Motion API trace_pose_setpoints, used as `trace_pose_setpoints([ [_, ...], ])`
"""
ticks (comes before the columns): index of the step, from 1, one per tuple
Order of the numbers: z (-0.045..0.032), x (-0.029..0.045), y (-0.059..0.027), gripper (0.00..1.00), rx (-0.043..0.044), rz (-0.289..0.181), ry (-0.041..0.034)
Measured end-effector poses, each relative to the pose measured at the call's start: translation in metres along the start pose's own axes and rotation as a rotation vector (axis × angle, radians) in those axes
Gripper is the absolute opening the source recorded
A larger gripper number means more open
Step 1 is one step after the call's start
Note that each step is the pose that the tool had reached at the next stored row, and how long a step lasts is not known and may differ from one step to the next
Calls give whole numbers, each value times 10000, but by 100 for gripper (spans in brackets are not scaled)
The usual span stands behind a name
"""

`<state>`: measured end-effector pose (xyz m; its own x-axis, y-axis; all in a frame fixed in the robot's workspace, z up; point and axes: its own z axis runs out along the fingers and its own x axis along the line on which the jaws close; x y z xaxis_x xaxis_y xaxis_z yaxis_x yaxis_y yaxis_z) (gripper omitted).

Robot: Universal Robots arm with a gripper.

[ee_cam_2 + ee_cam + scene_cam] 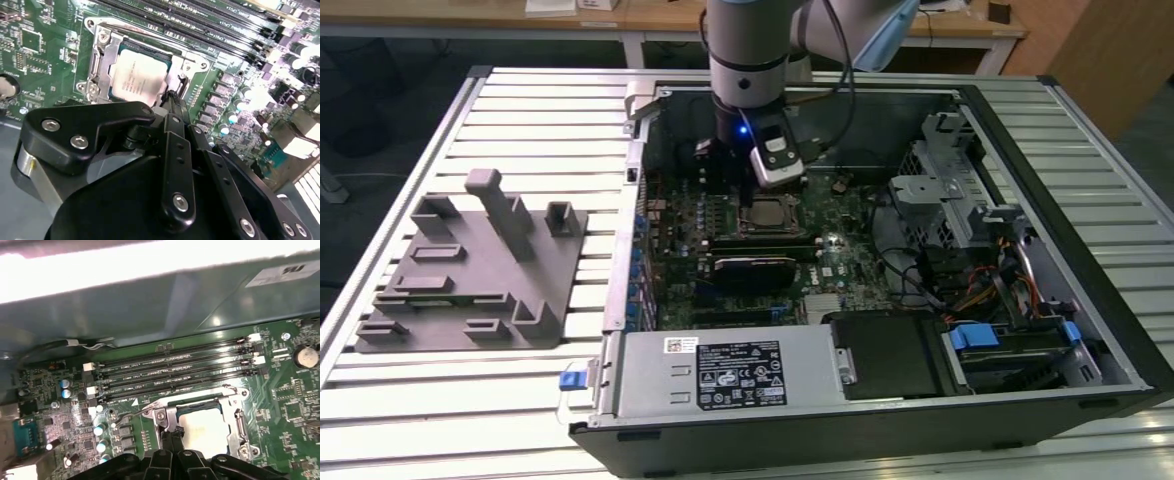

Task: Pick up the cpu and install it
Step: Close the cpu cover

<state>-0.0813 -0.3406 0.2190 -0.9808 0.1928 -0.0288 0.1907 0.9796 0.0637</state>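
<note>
The cpu (pixel 136 78), a pale silvery square, lies flat inside the metal-framed socket (pixel 100 55) on the green motherboard. It also shows in the first wrist view, cpu (pixel 202 427) within the socket frame (pixel 235 412). My gripper (pixel 172 96) is shut, and its thin tips rest together at the socket's edge right beside the chip, with nothing seen between them. The thin socket lever (pixel 131 413) runs off to one side of the tips. In the exterior view the gripper (pixel 763 196) hangs low over the socket (pixel 771 215) inside the open computer case.
Memory slots (pixel 175 367) run beside the socket. A black block (pixel 754 268) sits just in front of the socket, with the power supply (pixel 720 375) at the case's front. The grey plastic tray (pixel 467 270) lies on the slatted table at the exterior view's left. Drive bays and cables (pixel 987 270) crowd the case's right.
</note>
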Motion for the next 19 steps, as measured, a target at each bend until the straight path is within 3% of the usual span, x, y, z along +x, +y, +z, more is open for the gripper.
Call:
trace_pose_setpoints([
  [2, -34, -1, 2, 11, 0, 0, -5],
  [8, -35, -37, 9, 11, 33, -2, -16],
  [19, -24, -317, 64, 11, 160, -9, -38],
])
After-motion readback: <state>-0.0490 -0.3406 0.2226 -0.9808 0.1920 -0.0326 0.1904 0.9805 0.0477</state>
